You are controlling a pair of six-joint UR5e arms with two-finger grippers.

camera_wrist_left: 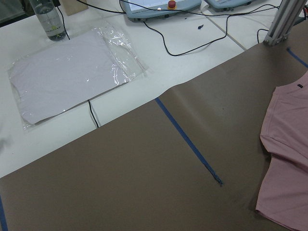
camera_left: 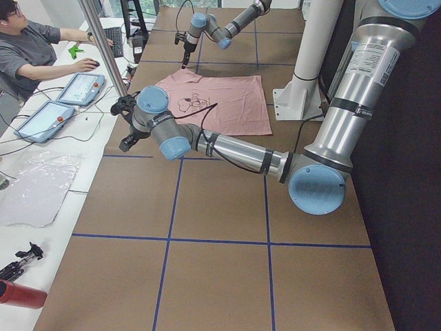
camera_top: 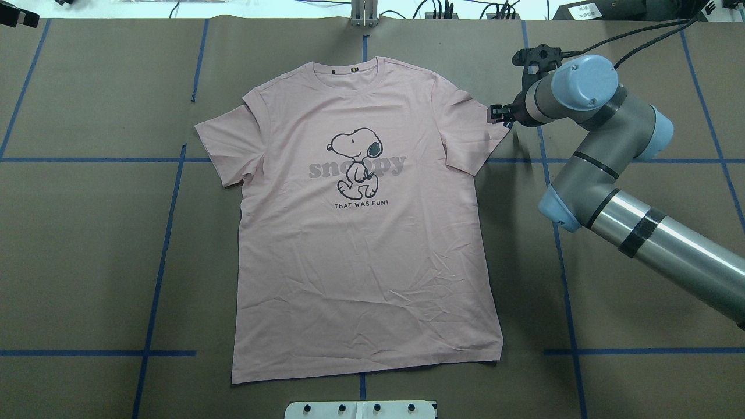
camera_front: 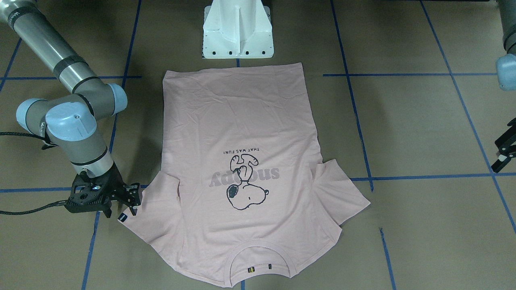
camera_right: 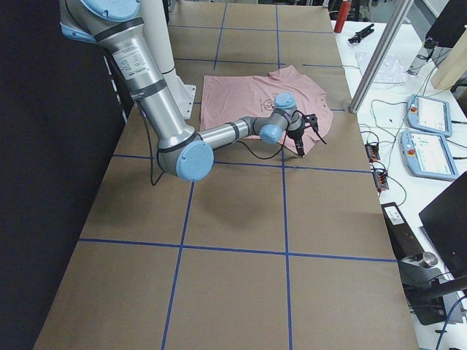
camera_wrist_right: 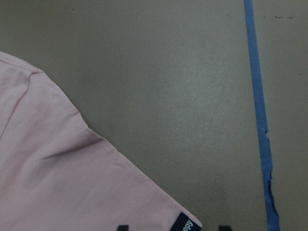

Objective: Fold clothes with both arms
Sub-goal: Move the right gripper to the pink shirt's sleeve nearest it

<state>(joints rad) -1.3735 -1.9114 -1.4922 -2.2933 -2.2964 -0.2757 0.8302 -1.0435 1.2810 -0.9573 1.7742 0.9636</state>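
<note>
The black two-finger right end effector (camera_front: 133,201), jaws parted, was found at the lower-left sleeve tip (camera_front: 135,220) of the light pink short-sleeved T-shirt (camera_front: 250,121). The left end effector (camera_front: 506,151), jaws open, was noted well apart.

The brown tabletop (camera_top: 87,262) is marked into large squares by blue tape lines (camera_top: 87,352). Along its far edge runs a white bench (camera_left: 41,179) carrying two teach pendants (camera_left: 81,88), cables, a clear plastic sleeve (camera_wrist_left: 72,72) and a bottle (camera_wrist_left: 48,19). A seated person (camera_left: 27,48) works there, beside an aluminium post (camera_left: 103,48).
</note>
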